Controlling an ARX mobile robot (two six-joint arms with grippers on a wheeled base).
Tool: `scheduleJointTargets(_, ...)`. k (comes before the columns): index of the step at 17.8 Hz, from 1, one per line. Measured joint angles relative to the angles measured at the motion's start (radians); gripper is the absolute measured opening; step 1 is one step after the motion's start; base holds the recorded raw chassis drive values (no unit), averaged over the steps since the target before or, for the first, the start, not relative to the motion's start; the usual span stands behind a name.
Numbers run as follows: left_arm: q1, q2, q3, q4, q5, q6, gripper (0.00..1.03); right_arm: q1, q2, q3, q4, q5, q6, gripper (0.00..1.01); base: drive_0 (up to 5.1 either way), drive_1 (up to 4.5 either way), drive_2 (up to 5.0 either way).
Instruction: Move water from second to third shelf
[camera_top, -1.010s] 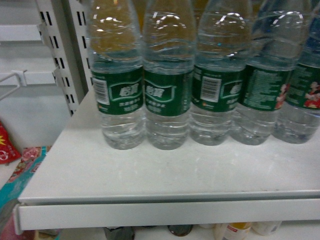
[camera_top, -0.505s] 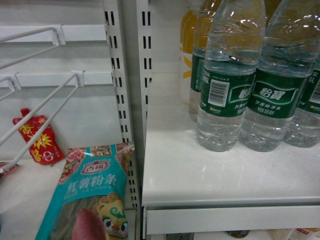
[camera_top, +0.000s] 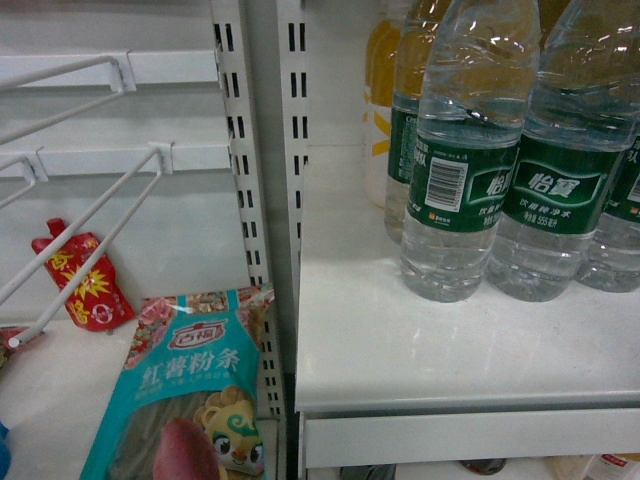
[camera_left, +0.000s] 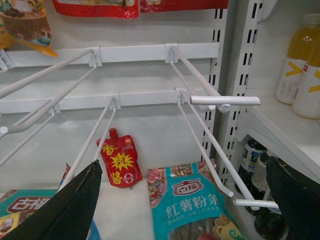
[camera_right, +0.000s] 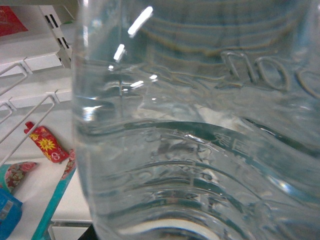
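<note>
Shifted slightly rightward since half a second ago. Green labels on water (camera_top: 462, 160) bottles carry white characters and a barcode; teal packet (camera_top: 190, 385) reads 红薯粉条. Water bottle held in right gripper, filling right wrist view. Left gripper (camera_left: 185, 200) spread wide; right claw unseen.

Head looks down at shelf (camera_top: 420, 350) edge; left wrist faces pegs; right wrist pressed against water bottle (camera_right: 200, 125).

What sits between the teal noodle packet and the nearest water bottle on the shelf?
In the head view, the slotted white uprights and a bare stretch of shelf separate the teal noodle packet from the nearest water bottle.
</note>
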Motion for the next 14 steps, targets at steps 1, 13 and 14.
scheduleJointTargets(1,0.000,0.000,0.000,0.000,0.000,0.000,0.98,0.000,0.000,0.000,0.000,0.000,0.000,0.43,0.0,0.00,0.0)
scheduleJointTargets(13,0.000,0.000,0.000,0.000,0.000,0.000,0.98,-0.114,0.128,-0.033,0.143,0.089,-0.114,0.43,0.0,0.00,0.0)
scheduleJointTargets(14,0.000,0.000,0.000,0.000,0.000,0.000,0.98,-0.114,0.156,-0.037,0.173,0.065,-0.114,0.43,0.0,0.00,0.0)
